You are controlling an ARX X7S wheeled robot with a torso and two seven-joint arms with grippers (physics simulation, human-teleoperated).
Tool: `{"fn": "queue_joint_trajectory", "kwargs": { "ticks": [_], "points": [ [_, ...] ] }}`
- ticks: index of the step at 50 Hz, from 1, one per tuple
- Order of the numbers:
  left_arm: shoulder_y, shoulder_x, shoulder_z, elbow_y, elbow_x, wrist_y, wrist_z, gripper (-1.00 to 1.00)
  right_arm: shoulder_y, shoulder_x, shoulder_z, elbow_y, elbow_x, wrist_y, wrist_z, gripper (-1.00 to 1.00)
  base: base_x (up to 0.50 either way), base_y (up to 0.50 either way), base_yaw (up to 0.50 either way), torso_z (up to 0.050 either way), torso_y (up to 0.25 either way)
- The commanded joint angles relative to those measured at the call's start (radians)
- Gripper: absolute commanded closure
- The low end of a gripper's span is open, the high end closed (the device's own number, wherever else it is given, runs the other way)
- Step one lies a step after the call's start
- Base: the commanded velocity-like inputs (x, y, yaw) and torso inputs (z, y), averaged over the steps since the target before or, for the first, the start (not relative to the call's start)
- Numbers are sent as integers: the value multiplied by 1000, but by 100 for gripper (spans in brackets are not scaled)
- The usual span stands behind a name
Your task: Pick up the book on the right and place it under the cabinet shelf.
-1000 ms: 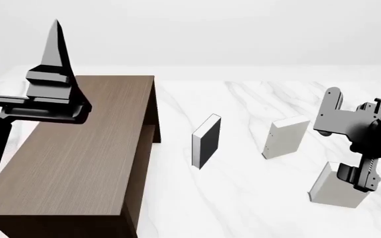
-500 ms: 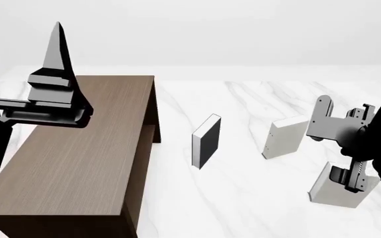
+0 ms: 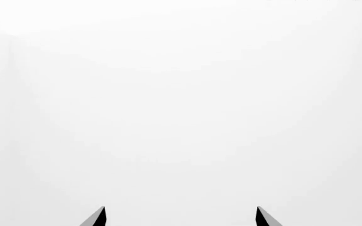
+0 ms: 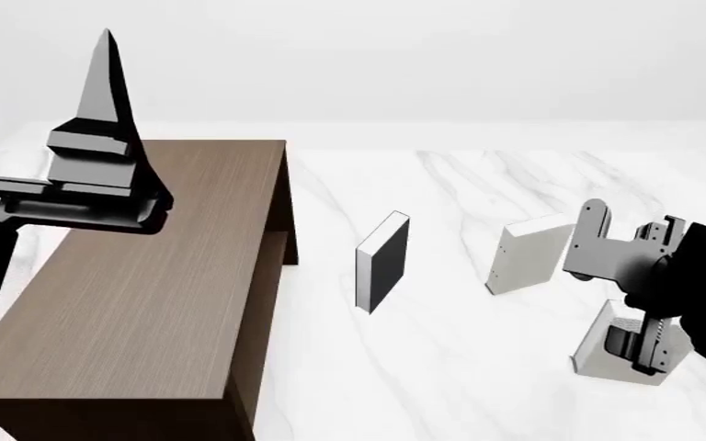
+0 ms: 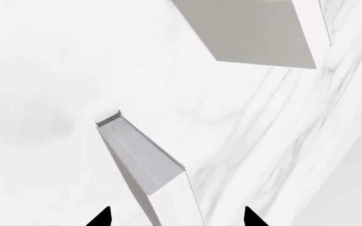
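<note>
The book (image 4: 601,360), a plain pale hardback, stands upright at the far right of the marble surface. My right gripper (image 4: 638,349) is open and lowered over it. In the right wrist view the book (image 5: 144,160) runs in between the two dark fingertips of the right gripper (image 5: 176,217), without visible contact. The dark-brown cabinet (image 4: 144,285) stands at the left, and its shelf edge (image 4: 282,241) shows on the open side. My left gripper (image 4: 107,55) is raised above the cabinet, pointing up. In the left wrist view the left gripper (image 3: 181,217) is open and empty.
A black-covered book (image 4: 384,262) stands in the middle of the surface. A second pale book (image 4: 529,254) stands between it and my right gripper; it also shows in the right wrist view (image 5: 256,33). White marble floor (image 4: 451,184) lies all around.
My right gripper has come down and slightly left, lowering over the rightmost pale book. The left arm has barely moved.
</note>
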Motion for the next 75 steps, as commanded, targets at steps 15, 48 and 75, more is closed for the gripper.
{"fn": "queue_joint_trajectory", "kwargs": {
  "ticks": [15,48,75],
  "points": [
    [-80,-20,47,-16,-67,14,-55,-100,-44,17,8,-13,10,13,40,-100,0,0,0,0,0],
    [-78,-22,53,-5,-74,16,-59,-100,-137,-41,27,144,7,-94,110,-100,0,0,0,0,0],
    [-90,-21,55,-4,-92,17,-64,-100,-159,-36,14,160,-16,-23,159,-100,0,0,0,0,0]
  ]
}}
